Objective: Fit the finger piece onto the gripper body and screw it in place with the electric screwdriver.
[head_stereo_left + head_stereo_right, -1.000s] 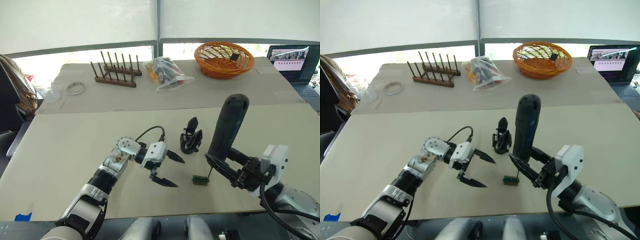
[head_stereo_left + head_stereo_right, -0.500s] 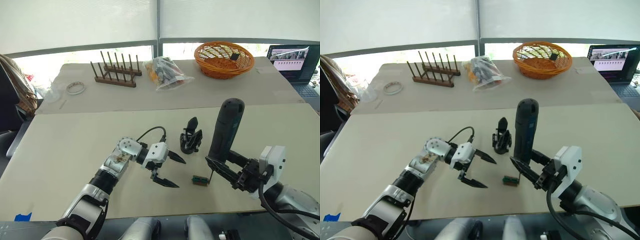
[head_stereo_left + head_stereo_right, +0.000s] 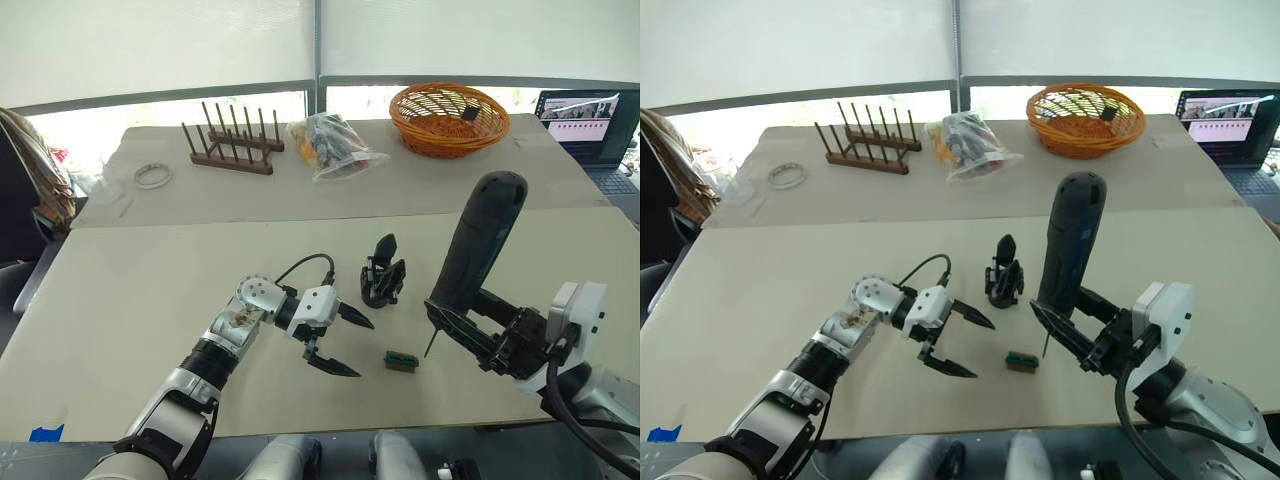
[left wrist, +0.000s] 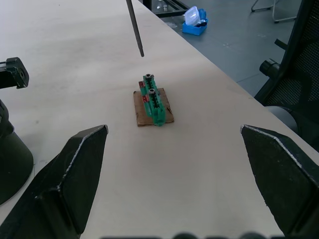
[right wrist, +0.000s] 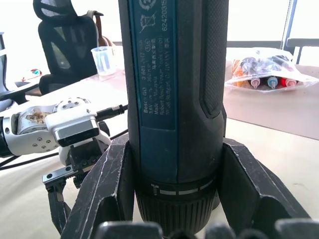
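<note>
You are looking at a small green holder sitting on a cardboard scrap just ahead of the spread fingers, while an orange basket, a peg rack and a plastic bag are lying far beyond them.

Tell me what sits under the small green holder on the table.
The green holder rests on a small brown cardboard-like patch lying flat on the table. Two screw heads show in the holder's top. What lies beneath the patch is covered.

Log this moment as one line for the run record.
right tool: shut on electric screwdriver, bit above table | left tool: open, empty | gripper body: upright
</note>
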Action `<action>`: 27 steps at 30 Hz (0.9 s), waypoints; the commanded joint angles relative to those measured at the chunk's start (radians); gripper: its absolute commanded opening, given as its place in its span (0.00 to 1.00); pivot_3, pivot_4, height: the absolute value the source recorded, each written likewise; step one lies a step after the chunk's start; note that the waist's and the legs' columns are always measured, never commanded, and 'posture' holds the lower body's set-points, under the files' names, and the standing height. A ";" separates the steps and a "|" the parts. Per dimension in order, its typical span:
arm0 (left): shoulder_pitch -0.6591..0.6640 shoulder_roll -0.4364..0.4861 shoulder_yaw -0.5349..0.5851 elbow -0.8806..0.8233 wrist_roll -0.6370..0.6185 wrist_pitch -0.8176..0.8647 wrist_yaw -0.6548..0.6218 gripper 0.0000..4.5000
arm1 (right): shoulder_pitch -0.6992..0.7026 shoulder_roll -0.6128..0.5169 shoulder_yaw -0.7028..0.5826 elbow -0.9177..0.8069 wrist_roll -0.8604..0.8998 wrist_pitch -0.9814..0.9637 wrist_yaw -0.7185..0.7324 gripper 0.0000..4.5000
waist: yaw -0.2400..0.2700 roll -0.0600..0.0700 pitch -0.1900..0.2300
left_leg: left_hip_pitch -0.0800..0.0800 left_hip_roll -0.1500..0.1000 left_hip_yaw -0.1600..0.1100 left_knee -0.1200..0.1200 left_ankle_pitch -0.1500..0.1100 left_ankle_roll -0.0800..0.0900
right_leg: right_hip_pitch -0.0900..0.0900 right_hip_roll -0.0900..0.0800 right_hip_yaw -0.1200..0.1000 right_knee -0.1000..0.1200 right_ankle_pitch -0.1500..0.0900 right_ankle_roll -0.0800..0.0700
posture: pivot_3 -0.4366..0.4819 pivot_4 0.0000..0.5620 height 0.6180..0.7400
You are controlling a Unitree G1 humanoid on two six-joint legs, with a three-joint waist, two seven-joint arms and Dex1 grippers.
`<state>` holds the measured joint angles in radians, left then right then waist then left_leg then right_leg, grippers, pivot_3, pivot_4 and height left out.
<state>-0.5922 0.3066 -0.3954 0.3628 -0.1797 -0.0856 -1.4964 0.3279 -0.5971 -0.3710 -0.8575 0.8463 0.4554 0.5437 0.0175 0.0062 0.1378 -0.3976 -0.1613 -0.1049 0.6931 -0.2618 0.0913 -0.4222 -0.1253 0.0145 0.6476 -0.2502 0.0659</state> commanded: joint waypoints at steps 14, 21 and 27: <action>-0.001 -0.012 -0.002 -0.027 0.005 0.003 0.010 1.00 | -0.050 0.023 0.051 -0.006 -0.048 -0.042 0.007 0.43 | 0.000 0.000 0.000 | 0.000 0.000 0.000 0.000 0.000 0.000 | 0.000 0.000 0.000 0.000 0.000 0.000 | 0.48 0.27 1.00; -0.003 -0.013 0.000 -0.029 0.004 0.007 0.011 1.00 | -0.045 0.020 0.048 -0.014 -0.040 -0.031 0.002 0.43 | 0.000 0.000 0.000 | 0.000 0.000 0.000 0.000 0.000 0.000 | 0.000 0.000 0.000 0.000 0.000 0.000 | 0.48 0.27 1.00; -0.001 -0.019 -0.006 -0.031 0.008 0.008 0.013 1.00 | -0.044 0.018 0.047 -0.021 -0.040 -0.030 -0.002 0.43 | 0.000 0.000 0.000 | 0.000 0.000 0.000 0.000 0.000 0.000 | 0.000 0.000 0.000 0.000 0.000 0.000 | 0.48 0.27 1.00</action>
<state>-0.5899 0.2915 -0.3969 0.3628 -0.1609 -0.0827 -1.4835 0.2934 -0.5758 -0.3056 -0.8330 0.7922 0.4547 0.5427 0.0175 0.0062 0.1378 -0.3977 -0.1613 -0.1050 0.6934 -0.2618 0.0913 -0.4223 -0.1252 0.0144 0.6477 -0.2502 0.0659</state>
